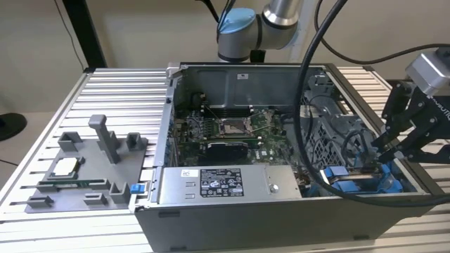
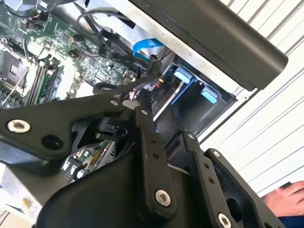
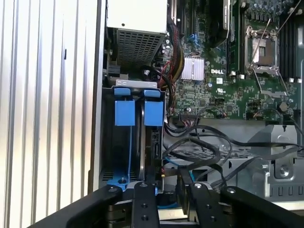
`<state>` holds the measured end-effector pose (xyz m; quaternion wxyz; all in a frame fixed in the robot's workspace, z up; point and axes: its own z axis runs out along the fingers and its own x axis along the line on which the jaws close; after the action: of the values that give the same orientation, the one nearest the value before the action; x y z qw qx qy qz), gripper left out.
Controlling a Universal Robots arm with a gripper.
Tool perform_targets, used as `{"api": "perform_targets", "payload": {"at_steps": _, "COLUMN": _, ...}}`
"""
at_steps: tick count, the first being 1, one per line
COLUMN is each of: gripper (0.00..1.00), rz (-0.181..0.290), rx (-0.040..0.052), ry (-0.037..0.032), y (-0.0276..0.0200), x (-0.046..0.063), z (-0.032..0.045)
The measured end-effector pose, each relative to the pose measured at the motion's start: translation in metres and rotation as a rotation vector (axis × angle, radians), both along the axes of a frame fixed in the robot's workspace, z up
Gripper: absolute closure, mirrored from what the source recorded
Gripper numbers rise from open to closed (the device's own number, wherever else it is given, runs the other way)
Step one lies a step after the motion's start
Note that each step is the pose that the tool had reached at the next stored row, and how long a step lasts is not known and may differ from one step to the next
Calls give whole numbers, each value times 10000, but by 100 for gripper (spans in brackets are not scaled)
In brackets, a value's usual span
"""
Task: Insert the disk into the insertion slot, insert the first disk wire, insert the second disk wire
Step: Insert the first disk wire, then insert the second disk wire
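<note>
We are hovering the gripper (image 1: 384,156) just beside the disk (image 3: 126,113), which is already sitting in the insertion slot (image 3: 108,152) at the corner of the open case (image 1: 267,221), so the black wires (image 3: 204,148) are lying within reach; it is not gripping one.

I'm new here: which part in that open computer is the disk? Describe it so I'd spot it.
Find the open computer case on the slatted table. In its near corner at the exterior view's right sits the disk, set apart by its bright blue plastic frame from the grey labelled box beside it.
</note>
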<state>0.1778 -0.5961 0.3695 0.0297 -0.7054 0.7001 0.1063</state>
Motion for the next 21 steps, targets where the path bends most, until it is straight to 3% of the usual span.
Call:
{"api": "perform_targets", "payload": {"at_steps": 4, "gripper": 0, "rz": 41, "rx": -1, "ry": 0, "y": 0, "x": 32, "z": 1}}
{"api": "perform_targets", "payload": {"at_steps": 12, "gripper": 0, "rz": 106, "rx": -2, "ry": 0, "y": 4, "x": 200, "z": 1}}
{"api": "perform_targets", "payload": {"at_steps": 21, "gripper": 0, "rz": 196, "rx": -2, "ry": -1, "y": 12, "x": 289, "z": -3}}
